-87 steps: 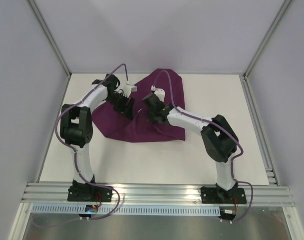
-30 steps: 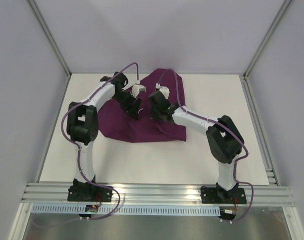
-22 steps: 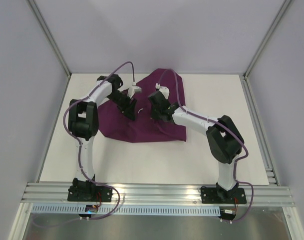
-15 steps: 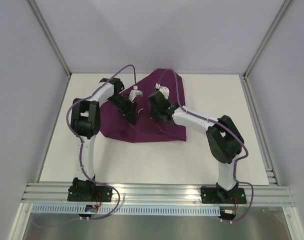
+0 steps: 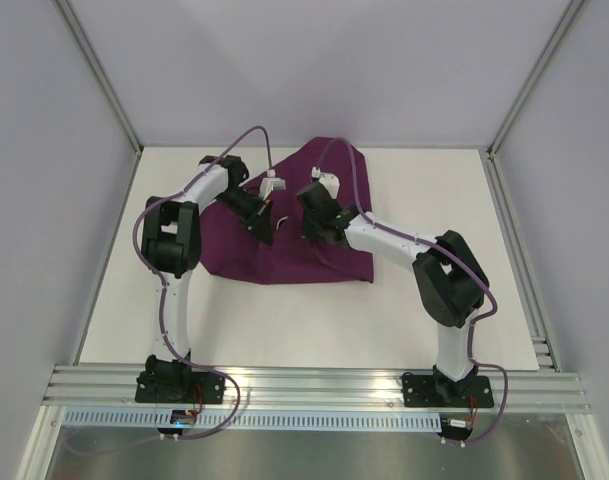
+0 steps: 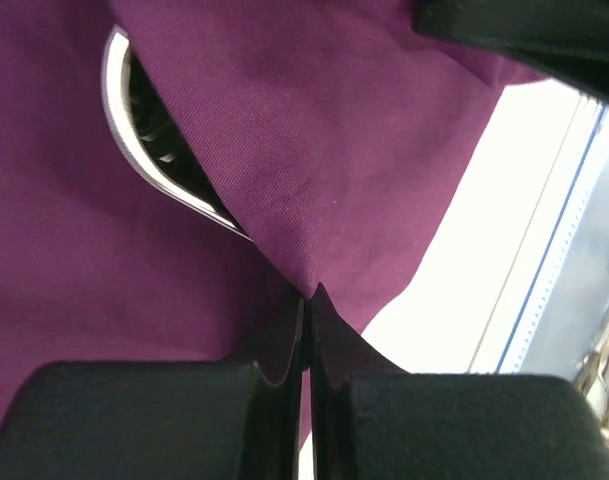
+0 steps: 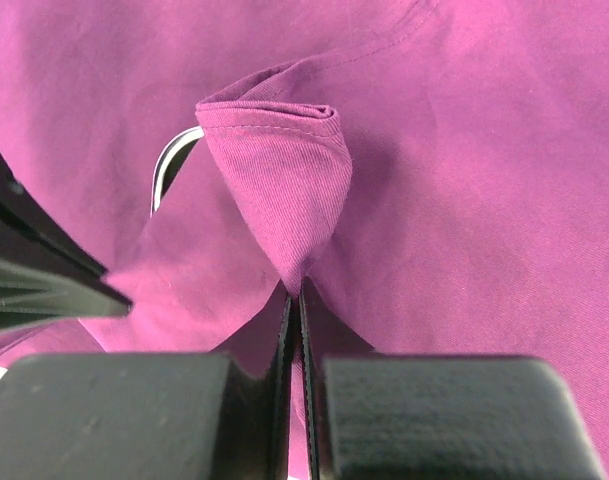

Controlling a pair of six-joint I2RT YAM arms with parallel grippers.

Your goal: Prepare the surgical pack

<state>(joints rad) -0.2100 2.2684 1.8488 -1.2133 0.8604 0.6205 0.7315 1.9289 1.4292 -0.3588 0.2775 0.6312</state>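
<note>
- Two folds of the purple cloth (image 5: 274, 262) are pinched at once, so we think the wrapping step is in hand: closing the cloth over the steel tray (image 6: 149, 178).
- We see the cloth on the far part of the white table (image 5: 284, 320), between the arms, with only a shiny bit of tray rim peeking out (the rest is hidden).
- Next, we guess, each pinched flap must be pulled across the tray and laid flat, without dragging the tray.
- Our left gripper (image 6: 306, 300) is shut tight on a pointed fold of cloth.
- Our right gripper (image 7: 294, 295) is shut too, holding a cloth corner that stands up like a tent.
</note>
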